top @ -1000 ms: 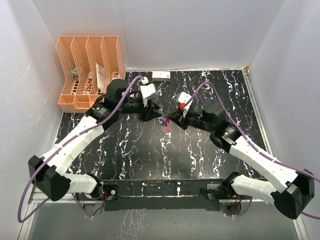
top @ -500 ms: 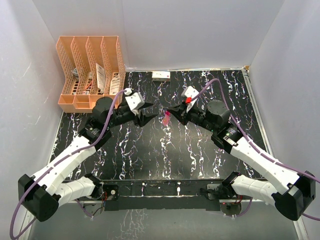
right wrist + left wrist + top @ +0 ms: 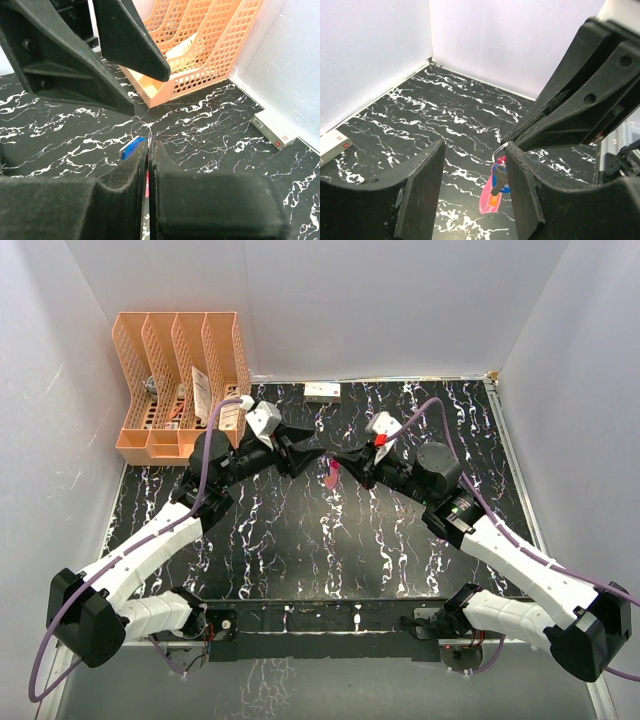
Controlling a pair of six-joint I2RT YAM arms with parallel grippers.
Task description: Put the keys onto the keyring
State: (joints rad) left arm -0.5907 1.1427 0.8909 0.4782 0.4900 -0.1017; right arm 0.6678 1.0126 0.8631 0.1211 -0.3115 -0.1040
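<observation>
Keyring (image 3: pixel 498 150) hangs clear of the table (image 3: pixel 300 540), its ring pinched in your tightly closed right gripper (image 3: pixel 148 144), red strap (image 3: pixel 489 200) dangling straight down, blue key (image 3: pixel 131 148) beside it. Your left gripper (image 3: pixel 476 146), half open and empty, faces it head-on; the ring sits just outside its gap.

The black, white-veined marble-pattern counter (image 3: pixel 300 550) carries a peach-orange perforated plastic file rack (image 3: pixel 180 370) with four slots, standing at its far-left corner, and a small flat white box (image 3: pixel 322 391) with a red mark, lying at its far edge by the back wall.
</observation>
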